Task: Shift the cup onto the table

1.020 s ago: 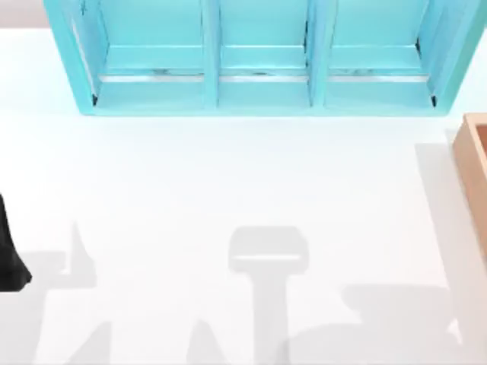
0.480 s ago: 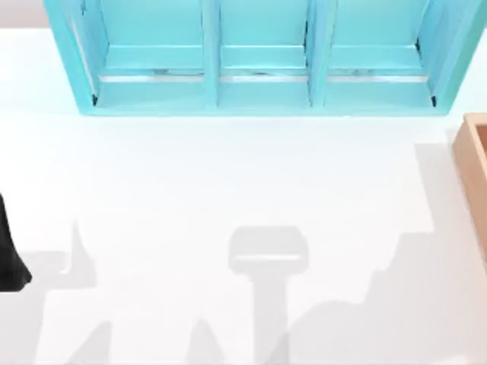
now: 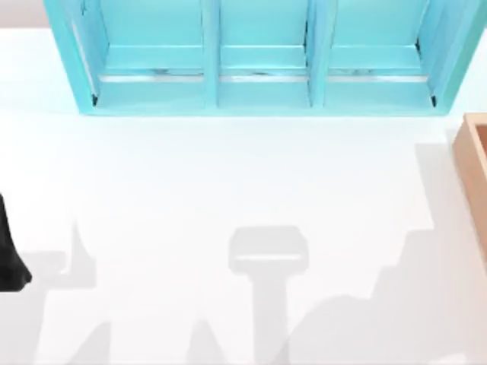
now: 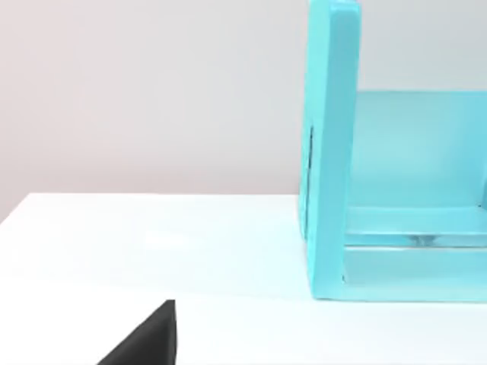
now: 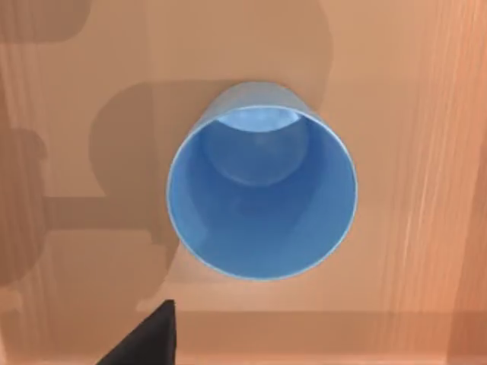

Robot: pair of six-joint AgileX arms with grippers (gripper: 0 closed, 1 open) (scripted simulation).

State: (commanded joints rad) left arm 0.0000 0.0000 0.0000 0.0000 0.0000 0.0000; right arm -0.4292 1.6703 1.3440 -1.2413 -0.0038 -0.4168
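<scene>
Cup point(image 5: 261, 201) upright on the tan wooden floor of the box point(image 3: 473, 163) at the worktop's point(image 3: 228, 175) right edge, seen from directly above. Right pincer over it; finger state cannot be told. Left arm point(image 3: 9, 255) parked at left edge. Turquoise shelf unit point(image 3: 259, 57) along far edge.

place: rendered test tabletop — plain white table point(image 3: 228, 175) | turquoise shelf unit point(image 3: 259, 61) | tan wooden box point(image 3: 473, 167)

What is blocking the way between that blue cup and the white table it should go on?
The cup stands upright inside the tan wooden box, whose wall separates it from the table. Nothing visible covers the cup's open top.
</scene>
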